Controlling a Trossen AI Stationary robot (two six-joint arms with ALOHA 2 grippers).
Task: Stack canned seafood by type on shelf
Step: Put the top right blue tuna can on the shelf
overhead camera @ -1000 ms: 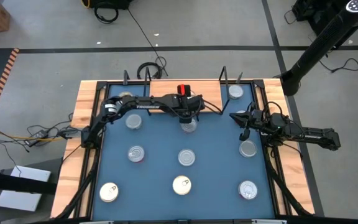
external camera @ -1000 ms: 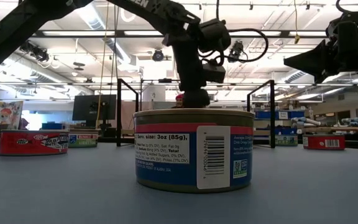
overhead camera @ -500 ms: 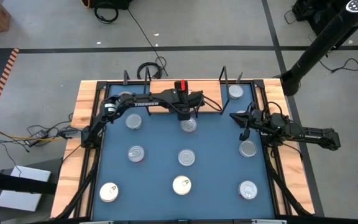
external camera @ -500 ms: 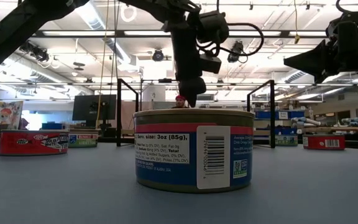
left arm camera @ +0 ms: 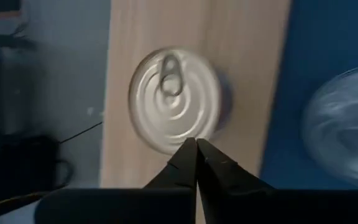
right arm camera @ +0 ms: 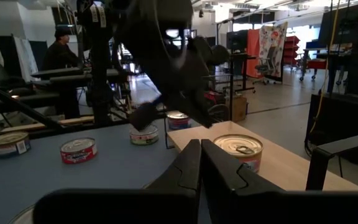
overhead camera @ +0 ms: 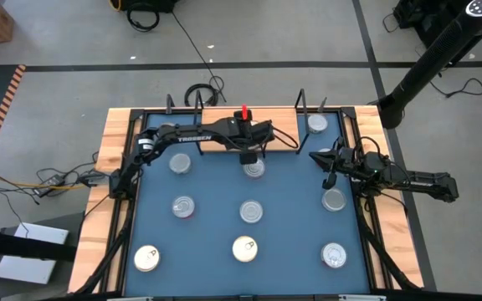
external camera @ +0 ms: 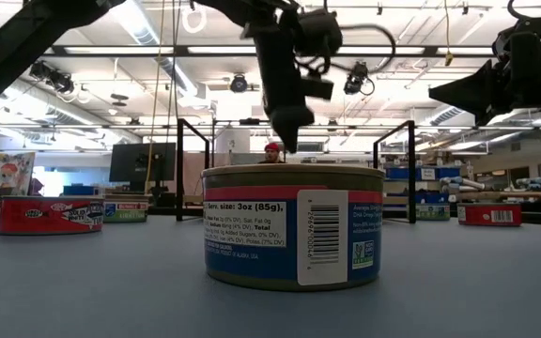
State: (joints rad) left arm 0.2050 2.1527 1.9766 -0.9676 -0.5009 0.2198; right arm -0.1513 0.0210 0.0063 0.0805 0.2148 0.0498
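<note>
The blue table carries tins scattered from its centre toward six o'clock. At twelve o'clock along its far edge lies the shelf, a light-wood board with black wire frames. The left arm reaches from nine o'clock across to the shelf's middle, wrist bent down, its left gripper clenched on nothing and hovering just above a silver tin that sits on the board. Another tin rests on the blue table just right of the shelf. The right arm lies folded at three o'clock; its right gripper is clenched and empty.
</note>
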